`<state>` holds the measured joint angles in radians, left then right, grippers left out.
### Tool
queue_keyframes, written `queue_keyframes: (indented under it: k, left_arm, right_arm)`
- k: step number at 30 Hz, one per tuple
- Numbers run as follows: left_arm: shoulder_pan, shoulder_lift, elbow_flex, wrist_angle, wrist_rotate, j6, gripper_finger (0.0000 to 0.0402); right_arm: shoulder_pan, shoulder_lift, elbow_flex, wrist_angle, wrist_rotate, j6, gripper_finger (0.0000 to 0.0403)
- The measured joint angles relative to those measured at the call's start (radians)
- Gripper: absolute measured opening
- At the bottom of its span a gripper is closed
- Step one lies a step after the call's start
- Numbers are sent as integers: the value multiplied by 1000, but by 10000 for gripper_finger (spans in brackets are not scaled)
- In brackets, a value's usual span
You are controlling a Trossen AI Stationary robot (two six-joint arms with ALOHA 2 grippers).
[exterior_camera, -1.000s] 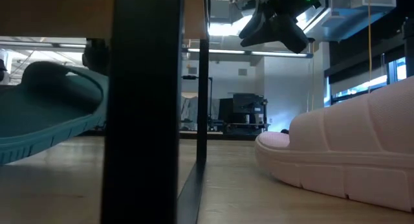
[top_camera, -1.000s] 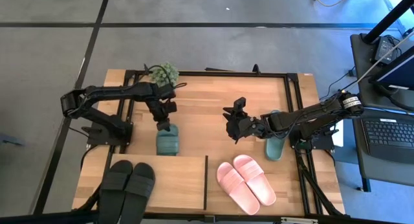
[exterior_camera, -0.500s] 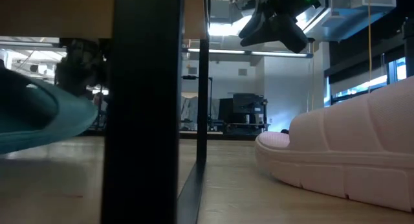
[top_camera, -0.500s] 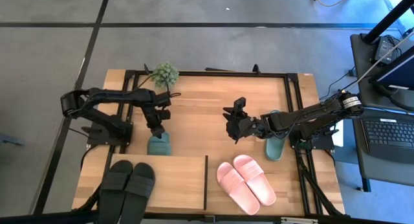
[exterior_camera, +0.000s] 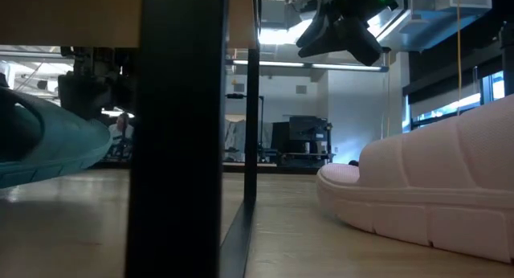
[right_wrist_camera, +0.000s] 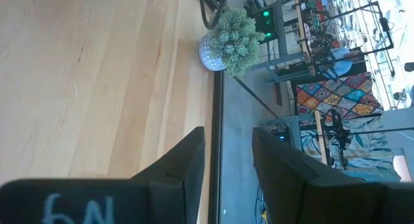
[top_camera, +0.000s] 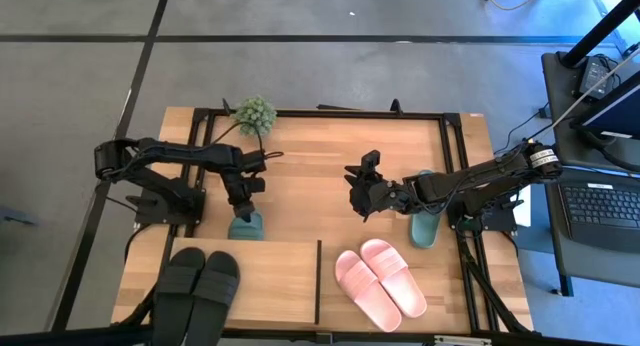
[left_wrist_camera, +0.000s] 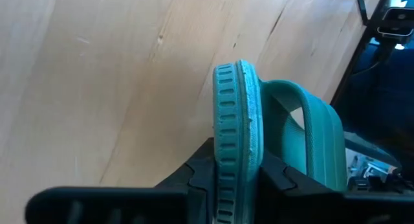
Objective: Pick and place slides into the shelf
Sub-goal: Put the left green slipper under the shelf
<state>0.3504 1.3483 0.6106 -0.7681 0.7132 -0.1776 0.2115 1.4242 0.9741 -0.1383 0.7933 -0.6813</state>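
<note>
On the bench in the high view, the left hand (top_camera: pixel 243 200) carries 1 green slide (top_camera: pixel 246 226) just behind the shelf (top_camera: pixel 270 276). The left wrist view shows it pinching the sole edge-on. Next: lower it into the shelf. The right hand (top_camera: pixel 362 191) waits part-open, empty.

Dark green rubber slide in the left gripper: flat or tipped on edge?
Roughly flat, a little tilted. The left gripper clamps the dark green rubber slide by its sole rim, strap up; the high view shows it partly hidden by the low light-wood shelf.
</note>
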Motion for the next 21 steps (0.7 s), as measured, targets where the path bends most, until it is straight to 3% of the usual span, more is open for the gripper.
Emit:
queue_keyframes:
  k: [21]
  left_arm:
    - [0,0,0,-1,-114,-42,71]
  right_arm:
    - [0,0,0,-1,0,0,130]
